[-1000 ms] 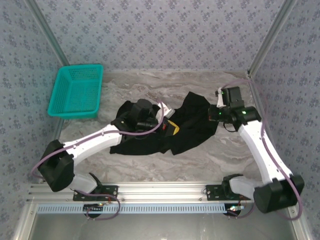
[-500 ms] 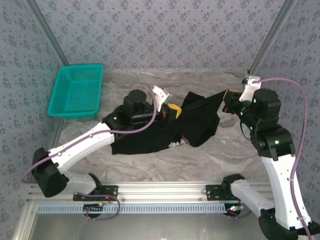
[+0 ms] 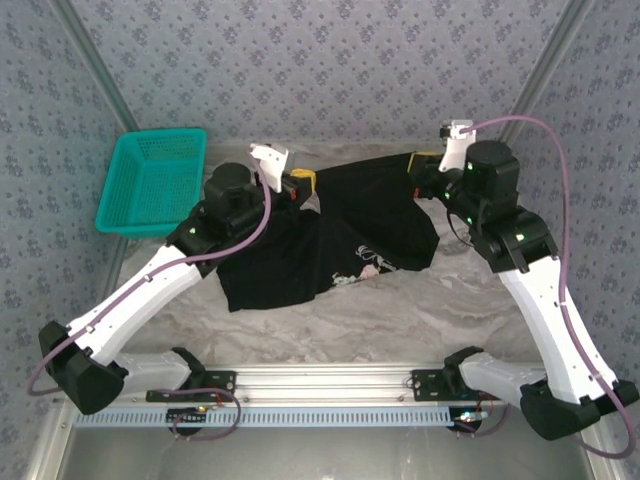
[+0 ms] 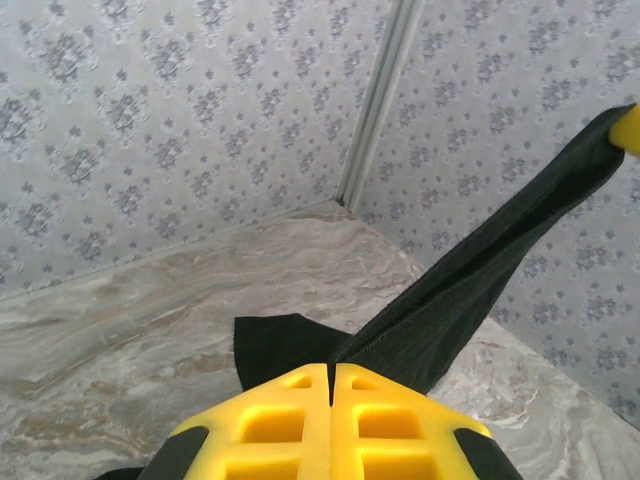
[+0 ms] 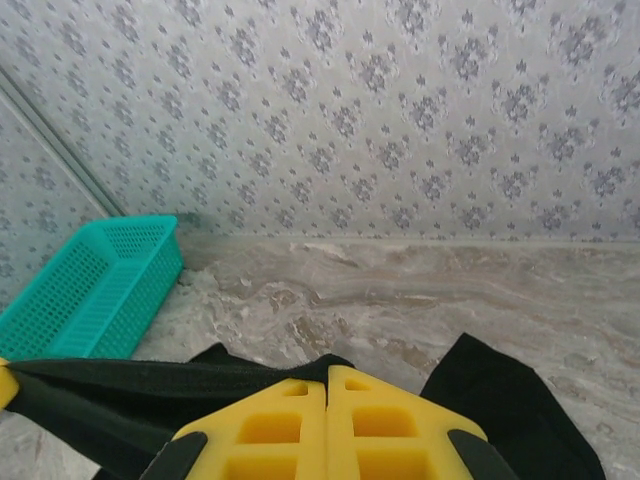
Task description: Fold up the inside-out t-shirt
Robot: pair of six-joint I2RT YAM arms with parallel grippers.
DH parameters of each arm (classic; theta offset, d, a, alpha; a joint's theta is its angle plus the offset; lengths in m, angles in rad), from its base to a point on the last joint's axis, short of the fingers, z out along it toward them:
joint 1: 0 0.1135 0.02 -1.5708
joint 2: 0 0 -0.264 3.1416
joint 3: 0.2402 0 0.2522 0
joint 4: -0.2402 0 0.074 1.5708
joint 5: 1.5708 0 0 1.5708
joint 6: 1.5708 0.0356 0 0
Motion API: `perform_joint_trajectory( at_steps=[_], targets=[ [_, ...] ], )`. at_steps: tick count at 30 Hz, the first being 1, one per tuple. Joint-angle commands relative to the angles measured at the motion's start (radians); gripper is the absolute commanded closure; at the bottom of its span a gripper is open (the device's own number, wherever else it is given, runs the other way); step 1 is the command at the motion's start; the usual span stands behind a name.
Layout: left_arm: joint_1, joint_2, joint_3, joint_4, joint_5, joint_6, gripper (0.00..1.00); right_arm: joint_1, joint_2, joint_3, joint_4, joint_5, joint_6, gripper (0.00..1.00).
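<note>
The marble counter (image 3: 400, 310) lies below both hands. The inside-out t-shirt (image 3: 370, 215) hangs between them. 1 edge is stretched into a taut black band from hand to hand, and the rest drapes down onto the counter, with a little pale print showing low on the cloth. A teal basket (image 3: 150, 180) sits on the outer side of the left hand, apart from the cloth. The left hand (image 3: 302, 184) is pinched tight on 1 end of the band and the right hand (image 3: 425, 160) on the other. As I judge it, the band is already tight, so spreading the 2 hands further could pull the edge out of 1 pinch. The bunched lower cloth could also crease if laid down unsmoothed.
</note>
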Motion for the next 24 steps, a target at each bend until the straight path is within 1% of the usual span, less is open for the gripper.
perform_joint_trajectory(
  at_steps=[1, 7, 11, 14, 16, 18, 21, 22, 23, 24],
  targets=[
    [0.019, -0.001, -0.033, -0.027, -0.038, -0.042, 1.00, 0.004, -0.003, -0.031, 0.030, 0.031, 0.000, 1.00],
    [0.032, 0.039, -0.053, -0.020, -0.006, -0.051, 1.00, 0.004, -0.018, -0.069, 0.015, 0.052, 0.000, 1.00],
    [0.031, 0.091, -0.032, -0.023, 0.044, -0.048, 1.00, 0.004, -0.015, -0.071, 0.014, 0.058, 0.000, 1.00],
    [0.031, 0.139, -0.009, -0.025, 0.069, -0.046, 1.00, 0.004, -0.015, -0.073, 0.011, 0.098, -0.012, 1.00],
    [0.032, 0.190, 0.016, -0.030, 0.096, -0.041, 1.00, -0.004, -0.010, -0.069, -0.008, 0.150, -0.022, 1.00],
    [0.032, 0.274, 0.064, -0.048, 0.144, -0.045, 1.00, -0.027, -0.002, -0.068, -0.030, 0.199, -0.022, 1.00],
    [0.028, 0.415, 0.159, -0.103, 0.248, -0.072, 1.00, -0.090, 0.012, -0.095, -0.063, 0.206, -0.013, 1.00],
    [0.026, 0.448, 0.182, -0.124, 0.277, -0.078, 0.95, -0.114, 0.016, -0.107, -0.067, 0.192, -0.007, 1.00],
    [0.027, 0.470, 0.198, -0.146, 0.302, -0.083, 0.88, -0.138, 0.018, -0.120, -0.065, 0.170, -0.003, 1.00],
    [0.027, 0.474, 0.194, -0.161, 0.307, -0.081, 0.83, -0.153, 0.022, -0.134, -0.064, 0.152, -0.002, 1.00]
  ],
)
